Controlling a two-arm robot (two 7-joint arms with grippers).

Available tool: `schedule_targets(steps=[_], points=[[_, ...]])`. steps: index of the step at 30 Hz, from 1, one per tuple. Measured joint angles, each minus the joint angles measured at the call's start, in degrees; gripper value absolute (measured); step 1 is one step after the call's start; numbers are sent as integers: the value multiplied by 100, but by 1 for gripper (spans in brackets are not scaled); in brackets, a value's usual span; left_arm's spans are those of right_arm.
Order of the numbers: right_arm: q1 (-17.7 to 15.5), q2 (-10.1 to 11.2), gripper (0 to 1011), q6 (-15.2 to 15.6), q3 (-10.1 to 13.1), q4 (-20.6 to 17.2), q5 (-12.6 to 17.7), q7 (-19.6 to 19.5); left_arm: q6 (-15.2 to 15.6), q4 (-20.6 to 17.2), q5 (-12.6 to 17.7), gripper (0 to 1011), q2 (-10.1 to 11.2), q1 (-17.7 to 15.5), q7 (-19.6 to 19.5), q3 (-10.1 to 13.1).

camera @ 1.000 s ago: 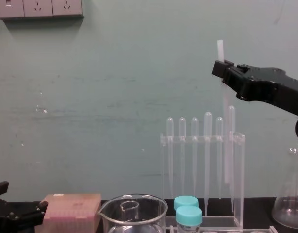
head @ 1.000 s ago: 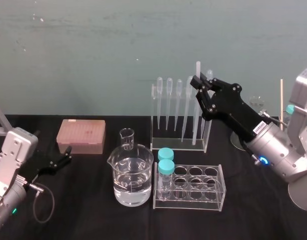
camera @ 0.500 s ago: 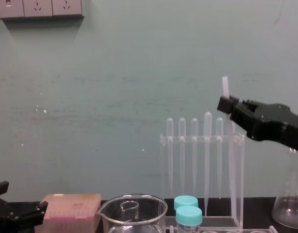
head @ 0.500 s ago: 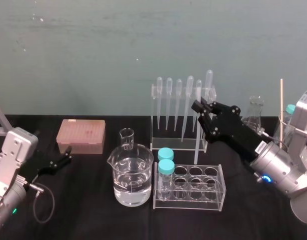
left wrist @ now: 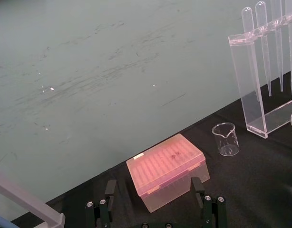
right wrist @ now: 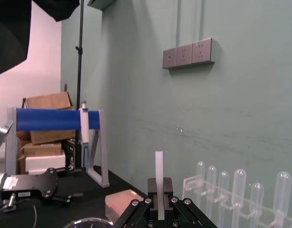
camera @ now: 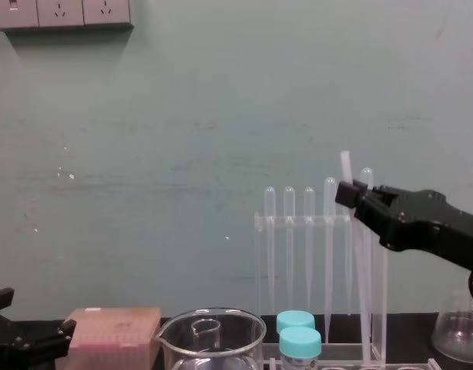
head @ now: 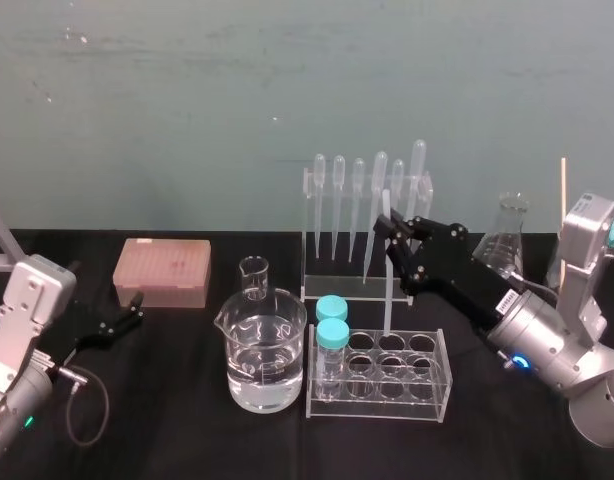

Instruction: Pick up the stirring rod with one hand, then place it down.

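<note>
The stirring rod (head: 386, 285) is a thin translucent-white stick, held nearly upright. My right gripper (head: 392, 232) is shut on its upper part, with a short flat end sticking out above the jaws. In the chest view the stirring rod (camera: 358, 270) runs down from the right gripper (camera: 346, 193) in front of the pipette rack. Its lower end reaches the back row of the test tube rack (head: 432, 395); whether it sits in a hole I cannot tell. The right wrist view shows the stirring rod (right wrist: 159, 167) pinched between the fingers (right wrist: 150, 187). My left gripper (head: 130, 315) is parked open at the far left.
A large beaker of water (head: 264, 352) and a small beaker (head: 253, 277) stand left of the test tube rack, which holds two teal-capped tubes (head: 332, 335). The pipette rack (head: 359, 290) stands behind. A pink tip box (head: 162, 271) lies at the left, a conical flask (head: 507, 232) at the right.
My right gripper has come down with the stirring rod, towards the test tube rack. The left arm has not moved.
</note>
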Motion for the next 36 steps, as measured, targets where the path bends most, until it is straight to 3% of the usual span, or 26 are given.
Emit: schedule_targets(steps=[18,36], points=[[-103,16,65,65,38,3,-145,-171,0,0,0,1000,0,0,0,0],[-42,-187,65,-217,46,568,-167,-64,0,0,0,1000,0,0,0,0]])
